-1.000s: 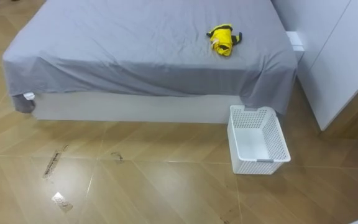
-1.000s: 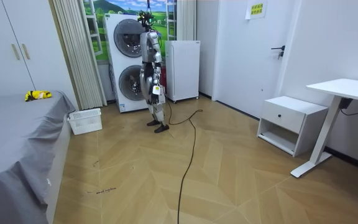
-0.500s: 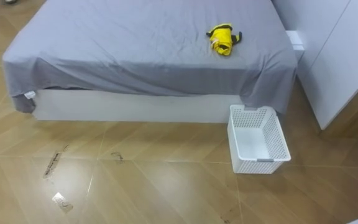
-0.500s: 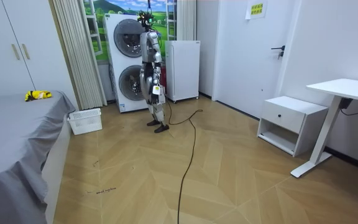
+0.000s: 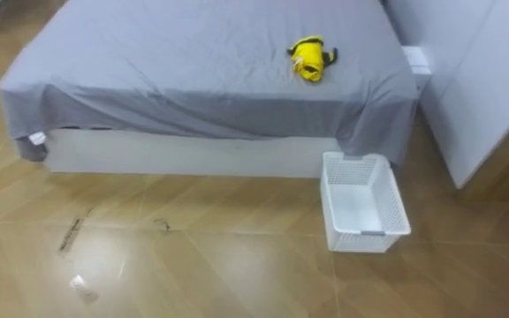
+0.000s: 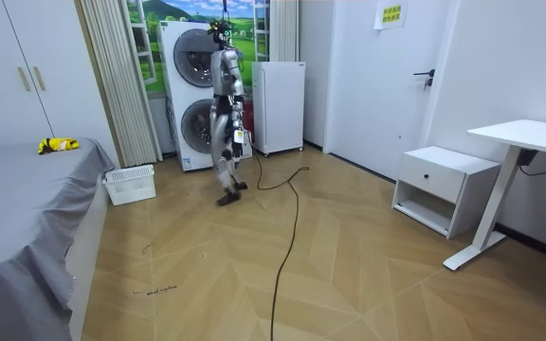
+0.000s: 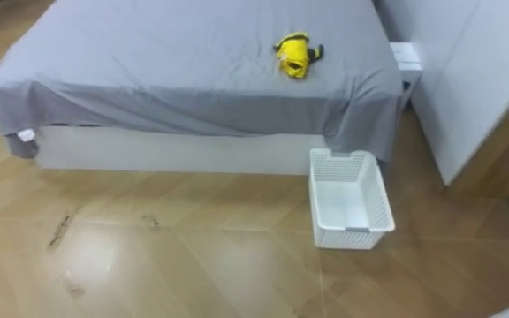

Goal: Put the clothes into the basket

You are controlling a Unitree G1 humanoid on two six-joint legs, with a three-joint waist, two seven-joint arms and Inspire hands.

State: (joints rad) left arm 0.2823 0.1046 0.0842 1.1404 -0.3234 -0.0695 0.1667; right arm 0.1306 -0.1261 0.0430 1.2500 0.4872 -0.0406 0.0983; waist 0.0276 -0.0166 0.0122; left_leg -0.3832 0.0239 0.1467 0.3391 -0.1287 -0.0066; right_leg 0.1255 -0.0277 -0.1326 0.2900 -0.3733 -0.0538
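Finding: the yellow clothes lie bundled on the grey bed, upper centre-right of the frame, not yet collected. The white basket stands empty on the floor at lower right, just beside the bed's corner, which I judge keeps the carry short. In the room view my robot is by the washing machines, one foot raised, well apart from both. Its hands hang at its hips, and I cannot tell their state.
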